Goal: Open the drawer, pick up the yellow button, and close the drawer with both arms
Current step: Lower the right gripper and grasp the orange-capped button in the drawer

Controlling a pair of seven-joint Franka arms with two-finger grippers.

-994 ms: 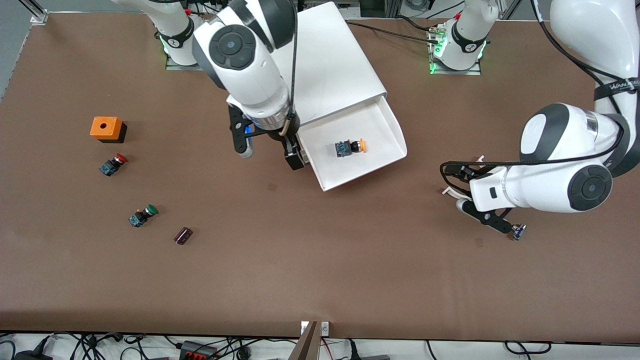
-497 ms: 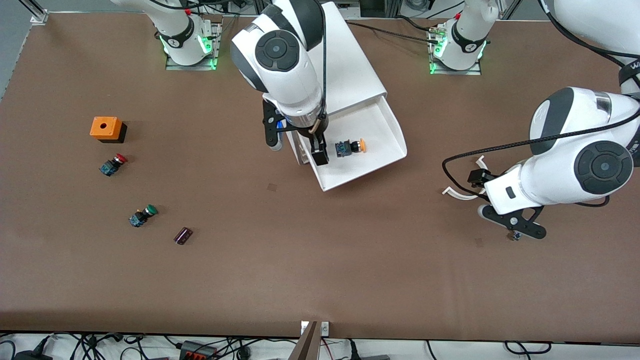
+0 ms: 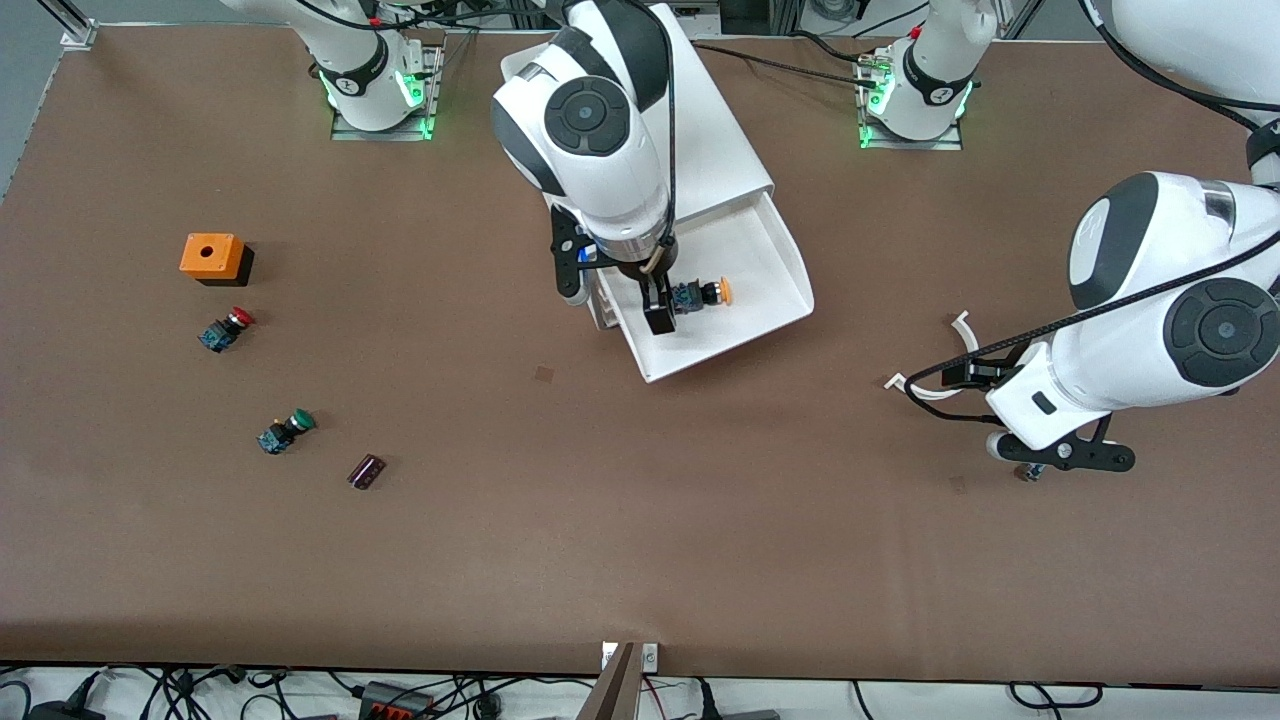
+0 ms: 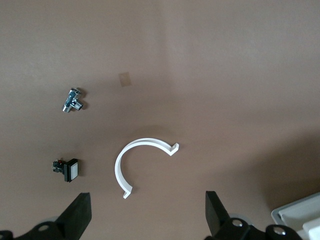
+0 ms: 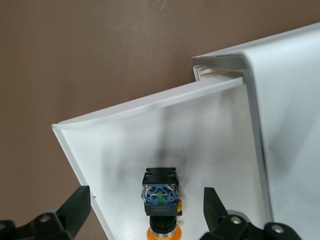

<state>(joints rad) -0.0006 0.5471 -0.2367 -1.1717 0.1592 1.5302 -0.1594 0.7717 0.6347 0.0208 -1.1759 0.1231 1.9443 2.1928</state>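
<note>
Right black 2-finger gripper [image 5: 145,210], spread wide, over pulled-out white plastic drawer [image 3: 770,250]; its arm hides part of small yellow-capped button [image 3: 700,295]. Left gripper [image 4: 147,212] spread, waits nr white curved clip [image 4: 142,162].

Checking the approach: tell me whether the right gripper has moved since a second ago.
Yes. The right gripper has moved from beside the open drawer, toward the right arm's end, to over the tray, open above the button.

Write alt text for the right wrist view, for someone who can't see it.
The right gripper, open, hangs over the open drawer, its fingers either side of the button lying on the drawer floor. The white cabinet and brown table fill the rest.
</note>
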